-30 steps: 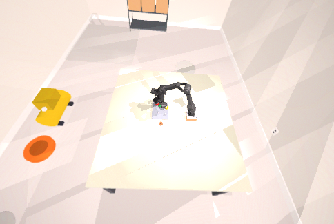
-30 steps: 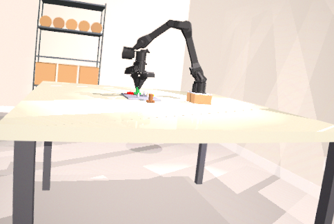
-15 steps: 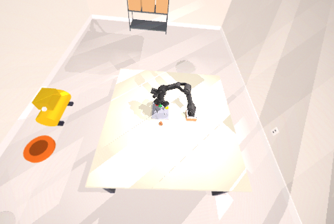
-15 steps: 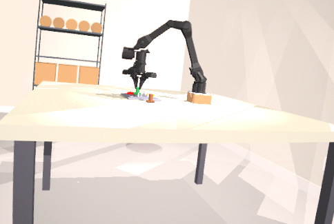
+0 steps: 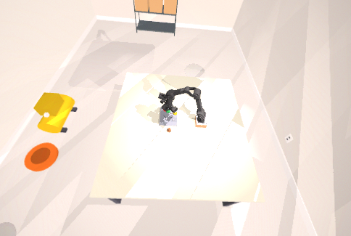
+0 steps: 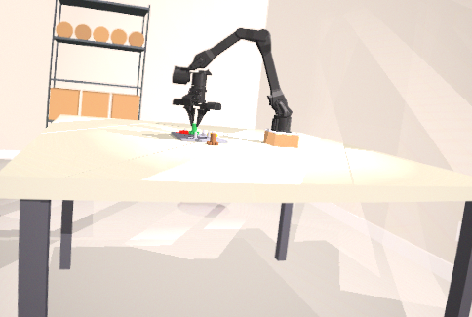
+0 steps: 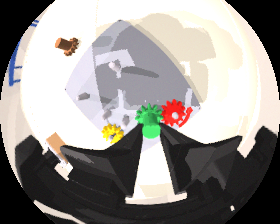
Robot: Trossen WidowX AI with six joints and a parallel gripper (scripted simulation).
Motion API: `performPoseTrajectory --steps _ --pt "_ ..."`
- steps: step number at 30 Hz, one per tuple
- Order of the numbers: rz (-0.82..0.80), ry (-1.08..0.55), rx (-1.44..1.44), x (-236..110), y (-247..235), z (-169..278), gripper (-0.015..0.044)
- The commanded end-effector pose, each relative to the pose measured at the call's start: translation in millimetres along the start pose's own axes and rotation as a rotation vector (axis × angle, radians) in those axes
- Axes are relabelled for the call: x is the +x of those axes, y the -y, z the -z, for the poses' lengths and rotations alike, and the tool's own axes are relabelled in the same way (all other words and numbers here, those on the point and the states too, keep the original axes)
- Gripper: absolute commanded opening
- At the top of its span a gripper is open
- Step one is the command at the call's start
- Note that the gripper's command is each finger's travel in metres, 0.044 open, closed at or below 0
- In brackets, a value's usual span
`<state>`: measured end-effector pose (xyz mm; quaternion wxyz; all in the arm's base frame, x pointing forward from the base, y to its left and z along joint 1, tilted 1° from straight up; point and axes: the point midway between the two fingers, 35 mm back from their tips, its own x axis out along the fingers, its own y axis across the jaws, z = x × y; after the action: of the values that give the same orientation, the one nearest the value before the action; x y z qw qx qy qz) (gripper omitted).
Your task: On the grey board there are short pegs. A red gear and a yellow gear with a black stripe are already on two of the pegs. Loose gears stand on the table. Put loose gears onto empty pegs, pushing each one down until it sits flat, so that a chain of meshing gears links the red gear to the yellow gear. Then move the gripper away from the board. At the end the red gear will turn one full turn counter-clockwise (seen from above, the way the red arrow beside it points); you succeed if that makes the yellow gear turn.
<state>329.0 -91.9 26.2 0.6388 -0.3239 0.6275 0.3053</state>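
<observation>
My gripper (image 7: 150, 126) (image 6: 195, 126) points down over the grey board (image 7: 145, 45) (image 5: 163, 122) and is shut on the green gear (image 7: 149, 116) (image 6: 194, 129) by its upright handle. The green gear is right beside the red gear (image 7: 171, 111) (image 6: 183, 132); whether it sits flat on a peg is hidden. The yellow gear (image 7: 112, 133) (image 5: 175, 113) is to the left in the wrist view. Several bare pegs show, one a peg (image 7: 115, 66) near the board's middle. A brown gear (image 7: 67, 46) (image 5: 169, 130) (image 6: 213, 138) stands on the table off the board.
The arm's base stands on an orange block (image 5: 201, 125) (image 6: 281, 138) to the right of the board. The red arrow (image 7: 187, 116) lies beside the red gear. The pale table (image 5: 174, 161) (image 6: 146, 163) carries everything. Shelves stand by the far wall.
</observation>
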Motion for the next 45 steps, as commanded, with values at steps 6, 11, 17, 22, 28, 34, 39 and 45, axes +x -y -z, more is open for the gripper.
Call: performPoseTrajectory --steps 6,11,17,22,28,34,39,45 --pt "-0.002 -0.001 0.230 1.7 -0.3 0.8 0.0000" --pt "-0.002 -0.001 0.182 -1.2 -0.2 0.6 0.0131" --pt "-0.002 -0.001 0.149 -11.5 0.5 0.2 0.0140" --pt "-0.002 -0.001 0.147 -42.4 0.6 0.2 0.0140" --pt "-0.004 -0.001 0.170 -39.0 -4.0 -9.2 0.0193" --pt "-0.010 0.006 0.333 -39.5 -58.3 -85.0 0.0350" --pt "-0.016 0.009 0.467 -40.2 -115.2 -132.7 0.0440" --pt "-0.020 0.010 0.543 -40.7 -147.3 -151.7 0.0440"
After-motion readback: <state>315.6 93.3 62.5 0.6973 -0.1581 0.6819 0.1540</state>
